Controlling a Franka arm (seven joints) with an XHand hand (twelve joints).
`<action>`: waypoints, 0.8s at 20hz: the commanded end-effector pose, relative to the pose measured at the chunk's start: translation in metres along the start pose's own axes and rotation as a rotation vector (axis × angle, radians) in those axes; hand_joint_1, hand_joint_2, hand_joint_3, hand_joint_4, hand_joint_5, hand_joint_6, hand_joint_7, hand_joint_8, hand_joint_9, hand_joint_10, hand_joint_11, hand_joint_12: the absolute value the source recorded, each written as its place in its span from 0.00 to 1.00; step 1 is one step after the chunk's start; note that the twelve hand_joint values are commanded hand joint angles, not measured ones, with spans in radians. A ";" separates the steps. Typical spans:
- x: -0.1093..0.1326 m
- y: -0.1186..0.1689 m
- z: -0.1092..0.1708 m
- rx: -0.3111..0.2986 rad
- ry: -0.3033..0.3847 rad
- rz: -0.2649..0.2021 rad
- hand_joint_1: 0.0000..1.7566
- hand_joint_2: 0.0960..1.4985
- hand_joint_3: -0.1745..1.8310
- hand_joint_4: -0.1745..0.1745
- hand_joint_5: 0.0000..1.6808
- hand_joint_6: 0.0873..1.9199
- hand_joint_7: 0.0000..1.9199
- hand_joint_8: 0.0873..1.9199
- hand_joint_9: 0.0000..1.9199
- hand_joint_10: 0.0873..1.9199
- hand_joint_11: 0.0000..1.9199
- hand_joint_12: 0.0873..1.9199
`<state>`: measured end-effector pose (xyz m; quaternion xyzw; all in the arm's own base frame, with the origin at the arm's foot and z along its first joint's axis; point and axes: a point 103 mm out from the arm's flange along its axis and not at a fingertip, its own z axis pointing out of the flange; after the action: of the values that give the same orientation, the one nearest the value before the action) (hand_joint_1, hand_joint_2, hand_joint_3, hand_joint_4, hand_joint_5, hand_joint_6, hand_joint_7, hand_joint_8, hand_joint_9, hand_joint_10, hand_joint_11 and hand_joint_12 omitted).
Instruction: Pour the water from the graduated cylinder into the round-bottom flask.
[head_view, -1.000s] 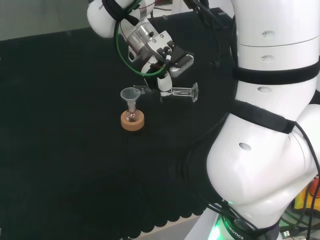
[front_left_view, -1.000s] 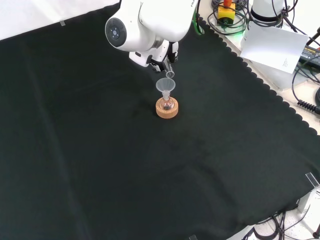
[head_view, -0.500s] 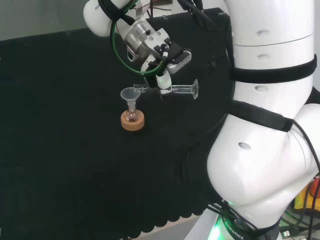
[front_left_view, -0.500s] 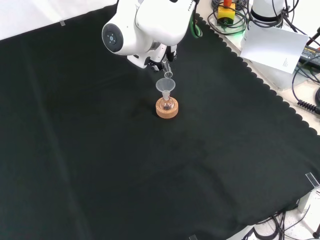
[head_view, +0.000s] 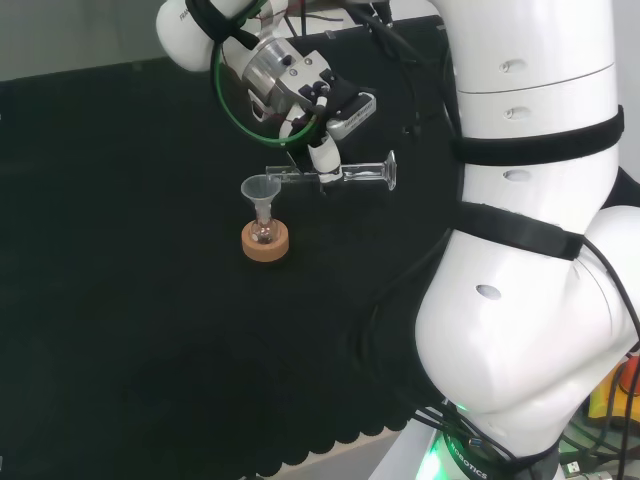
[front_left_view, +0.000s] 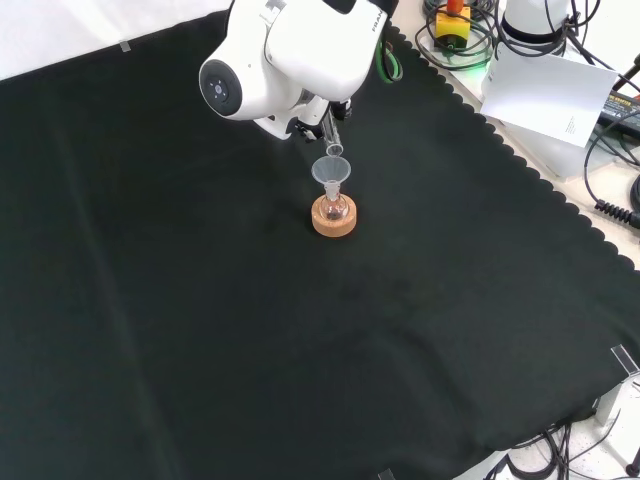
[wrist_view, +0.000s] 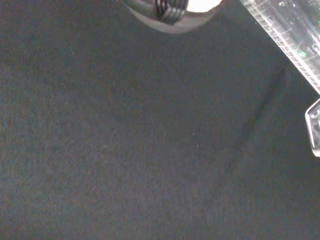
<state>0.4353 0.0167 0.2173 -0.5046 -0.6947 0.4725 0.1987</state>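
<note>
Head view: we've got the graduated cylinder (head_view: 335, 177) lying about level, its mouth just above the rim of the funnel (head_view: 260, 188) that sits in the round-bottom flask (head_view: 264, 232) on its cork ring (head_view: 265, 242), well in from the desk (head_view: 120, 300) edges, nearer the far one. Risk as we see it: the mouth sits at the funnel's edge, not its centre, so a drift sideways could put water on the cloth; a bump on the funnel could tip it or the flask off the ring. The robot hand (head_view: 322, 155) has fingers curled round the cylinder mid-length. Front view: cylinder's mouth just above the funnel, arm link in front of the robot hand. Wrist view: cylinder wall with its marks close up; we can't tell the water level.
</note>
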 end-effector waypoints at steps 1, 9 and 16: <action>0.002 -0.001 -0.002 0.021 -0.002 0.009 0.74 0.64 0.09 0.00 0.74 0.26 0.67 0.23 0.86 0.00 0.63 0.38; 0.004 -0.002 -0.006 0.065 -0.010 0.022 0.74 0.64 0.09 0.00 0.74 0.26 0.67 0.23 0.86 0.00 0.63 0.38; 0.004 -0.003 -0.006 0.080 -0.013 0.031 0.74 0.64 0.09 0.00 0.74 0.26 0.67 0.23 0.86 0.00 0.63 0.38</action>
<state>0.4366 0.0231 0.2218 -0.5036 -0.6716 0.5028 0.2062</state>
